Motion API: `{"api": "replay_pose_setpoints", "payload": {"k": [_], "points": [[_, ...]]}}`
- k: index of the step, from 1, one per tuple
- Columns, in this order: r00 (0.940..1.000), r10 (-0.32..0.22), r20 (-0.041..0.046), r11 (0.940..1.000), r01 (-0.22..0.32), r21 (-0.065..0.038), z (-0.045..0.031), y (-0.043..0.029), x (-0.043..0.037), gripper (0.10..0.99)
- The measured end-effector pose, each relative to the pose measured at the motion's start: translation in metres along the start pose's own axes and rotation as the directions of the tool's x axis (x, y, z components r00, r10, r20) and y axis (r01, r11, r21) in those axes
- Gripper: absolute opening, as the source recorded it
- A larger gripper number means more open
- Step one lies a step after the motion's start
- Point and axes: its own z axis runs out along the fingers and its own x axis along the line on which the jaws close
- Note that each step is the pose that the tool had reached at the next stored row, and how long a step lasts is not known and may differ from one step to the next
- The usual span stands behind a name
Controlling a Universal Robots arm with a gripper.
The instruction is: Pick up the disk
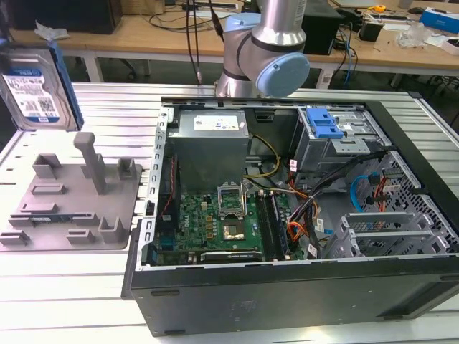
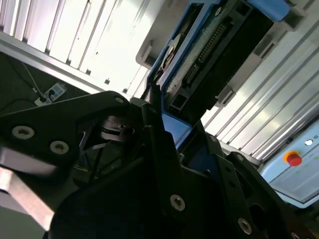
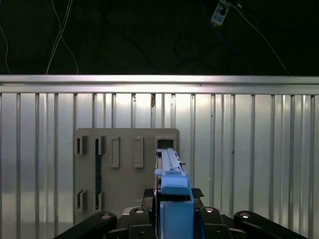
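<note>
The disk [image 1: 32,86], a silver hard drive with a white-and-blue label and blue side rails, hangs upright in the air at the exterior view's far left, above the grey slotted fixture plate [image 1: 68,204]. In the first wrist view the disk [image 3: 168,162] shows edge-on, and my gripper [image 3: 174,199] is shut on its blue rail. The fixture plate [image 3: 124,169] lies beneath it on the slatted table. In the second wrist view the black fingers [image 2: 155,112] clamp the blue edge of the disk [image 2: 209,55].
An open computer case [image 1: 287,215] with motherboard, power supply and a blue drive-bay latch [image 1: 324,123] takes up the centre and the exterior view's right. The arm's base joints [image 1: 265,50] stand behind it. Workbenches with cables line the back.
</note>
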Motion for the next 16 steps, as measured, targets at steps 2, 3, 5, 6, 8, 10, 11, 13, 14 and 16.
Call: {"api": "replay_pose_setpoints", "payload": {"k": [2, 3, 5, 6, 8, 10, 11, 13, 14, 16], "points": [[1.0, 0.0, 0.0001, 1.0, 0.0, 0.0, -0.0104, 0.0001, 0.0004, 0.369], [1.0, 0.0, 0.0002, 1.0, 0.0, 0.0, -0.0168, 0.0002, 0.0007, 0.369], [1.0, 0.0, 0.0004, 1.0, 0.0, 0.0, -0.029, 0.0004, 0.0012, 0.369], [1.0, 0.0, 0.0005, 1.0, 0.0, 0.0, -0.0364, 0.0005, 0.0015, 0.369], [1.0, 0.0, 0.0005, 1.0, 0.0, 0.0, -0.0465, 0.0006, 0.0019, 0.369], [1.0, 0.0, 0.0007, 1.0, 0.0, 0.0, -0.0608, 0.0008, 0.0026, 0.369], [1.0, 0.0, 0.0006, 1.0, 0.0, 0.0, -0.0633, 0.0008, 0.0026, 0.369], [1.0, 0.0, 0.0007, 1.0, 0.0, 0.0, -0.0636, 0.0008, 0.0027, 0.369], [1.0, 0.0, 0.0007, 1.0, 0.0, 0.0, -0.064, 0.0008, 0.0027, 0.369], [1.0, 0.0, 0.0006, 1.0, 0.0, 0.0, -0.0647, 0.0008, 0.0027, 0.369]]}}
